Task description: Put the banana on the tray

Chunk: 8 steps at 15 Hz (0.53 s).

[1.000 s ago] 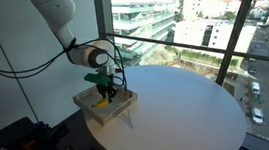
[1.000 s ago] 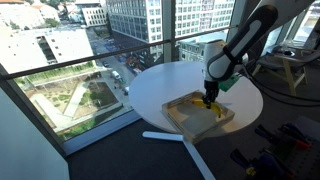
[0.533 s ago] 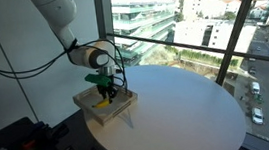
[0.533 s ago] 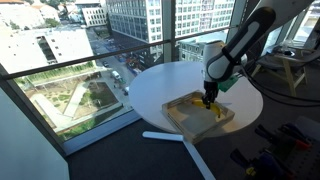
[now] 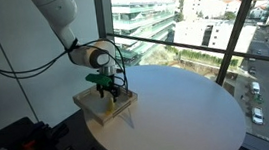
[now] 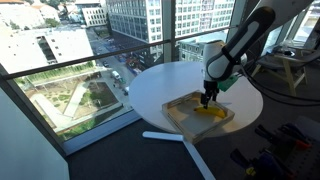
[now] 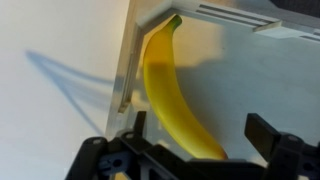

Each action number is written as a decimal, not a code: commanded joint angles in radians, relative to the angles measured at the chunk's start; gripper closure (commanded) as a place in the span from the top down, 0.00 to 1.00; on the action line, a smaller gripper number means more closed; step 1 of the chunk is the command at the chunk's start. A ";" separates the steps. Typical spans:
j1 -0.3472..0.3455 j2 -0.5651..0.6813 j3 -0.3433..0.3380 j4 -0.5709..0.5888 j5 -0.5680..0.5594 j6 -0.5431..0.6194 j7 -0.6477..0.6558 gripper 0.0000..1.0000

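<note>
The banana [image 7: 168, 90] is small, curved and yellow, and it lies on the pale bottom of the tray [image 7: 255, 85], close along one raised wooden rim. My gripper [image 7: 200, 123] hangs just over the banana's near end, jaws wide apart, and the right finger [image 7: 266, 132] is clear of the fruit. In both exterior views the gripper [image 5: 106, 88] [image 6: 208, 98] points straight down over the tray [image 5: 124, 107] [image 6: 182, 122]. That tray sits at the edge of the round white table, and the banana [image 6: 209, 112] shows as a yellow streak under the fingers.
The round white table [image 5: 183, 110] [image 6: 165, 85] stretches away from the tray. Floor-to-ceiling windows [image 5: 184, 19] stand close behind it. Dark equipment and cables [image 5: 21, 147] sit on the floor beside the tray's side of the table.
The jaws have gone from shut on the banana to wide open, leaving the banana lying on the tray. The arm has hardly moved.
</note>
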 commanded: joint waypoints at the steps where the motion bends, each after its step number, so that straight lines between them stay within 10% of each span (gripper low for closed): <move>1: -0.008 0.006 0.003 0.016 0.007 -0.004 -0.009 1.00; 8: -0.004 -0.008 -0.018 0.014 0.006 -0.023 0.025 1.00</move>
